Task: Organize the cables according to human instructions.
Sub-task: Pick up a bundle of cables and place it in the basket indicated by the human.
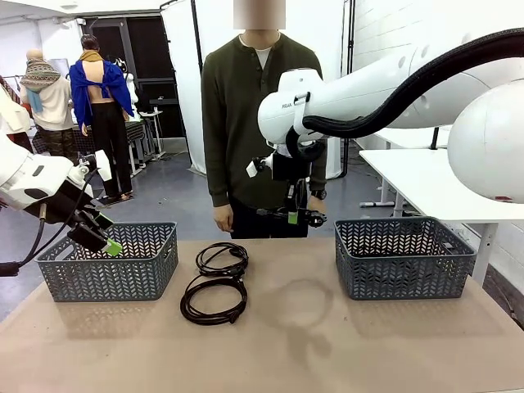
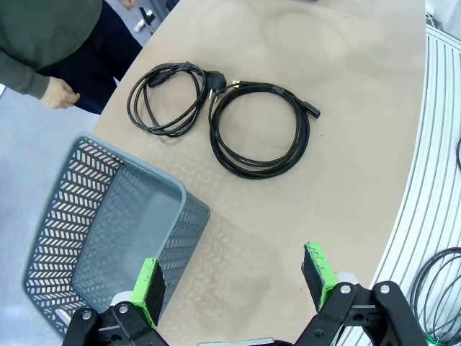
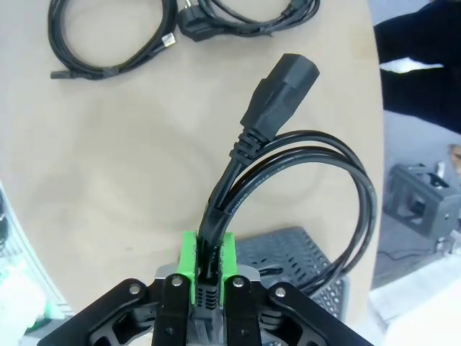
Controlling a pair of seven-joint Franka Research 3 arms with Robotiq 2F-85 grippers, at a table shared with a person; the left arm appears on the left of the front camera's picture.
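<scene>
You had the left basket (image 1: 110,262) and the right basket (image 1: 405,258), both grey lattice, standing well apart on the tan table (image 1: 327,344); a white table (image 1: 417,176) stood beyond.

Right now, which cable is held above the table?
The power cable pinched in the right gripper; the other two coils lie flat on the table.

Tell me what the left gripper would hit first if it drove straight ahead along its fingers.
Most likely the bare table beside the basket; the open left gripper points down at it. One finger lines up with the basket's wall and might clip it; depth is unclear.
</scene>
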